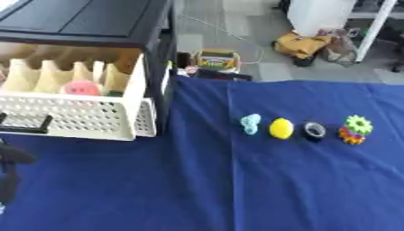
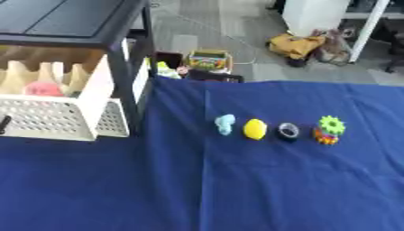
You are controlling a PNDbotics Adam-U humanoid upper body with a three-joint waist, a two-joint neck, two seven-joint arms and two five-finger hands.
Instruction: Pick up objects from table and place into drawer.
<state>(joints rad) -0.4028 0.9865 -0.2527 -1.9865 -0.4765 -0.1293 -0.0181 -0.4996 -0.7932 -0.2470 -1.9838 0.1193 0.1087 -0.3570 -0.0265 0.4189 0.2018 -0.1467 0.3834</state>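
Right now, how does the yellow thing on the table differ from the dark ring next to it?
The yellow object is solid, rounded and bright; the dark ring is open in the middle. The yellow object looks slightly larger than the ring. Both lie untouched in the same row on the blue cloth.

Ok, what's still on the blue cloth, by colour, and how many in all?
Light blue: 1, a small lumpy toy
Yellow: 1, a rounded lemon-like thing
Black: 1, a ring-shaped roll
Multicoloured: 1, a gear stack, green on top
Total: 4
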